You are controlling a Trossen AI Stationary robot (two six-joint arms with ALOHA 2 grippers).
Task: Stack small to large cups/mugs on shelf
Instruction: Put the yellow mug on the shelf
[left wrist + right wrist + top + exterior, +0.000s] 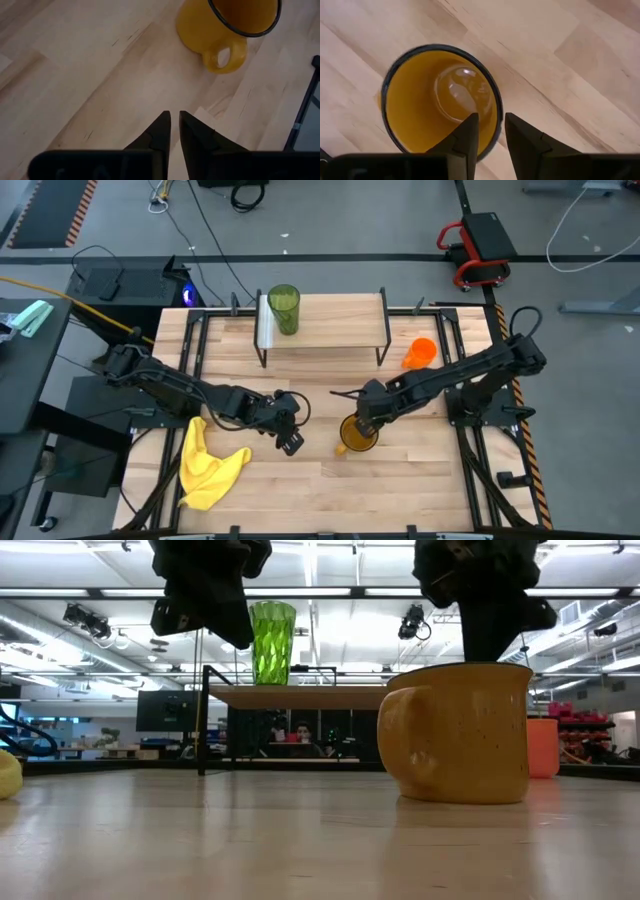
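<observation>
Hovering right over the amber-yellow mug (440, 100) mid-table, right gripper (491, 126) fingers narrowly apart, above the rim. Needs squaring, then a firm pinch. Left gripper (174, 125) nearly pressed together, idling beside. Green tumbler (284, 308) already on shelf (330, 315).

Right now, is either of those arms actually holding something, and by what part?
Nothing is held yet. The right gripper hovers above the yellow mug's rim, neither finger inside, not clamped. The left gripper is nearly closed over bare table.

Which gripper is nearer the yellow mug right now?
Right. The right gripper sits directly over the yellow mug, fingers above its rim. The left gripper hangs beside it, off its handle side, clear of it.
</observation>
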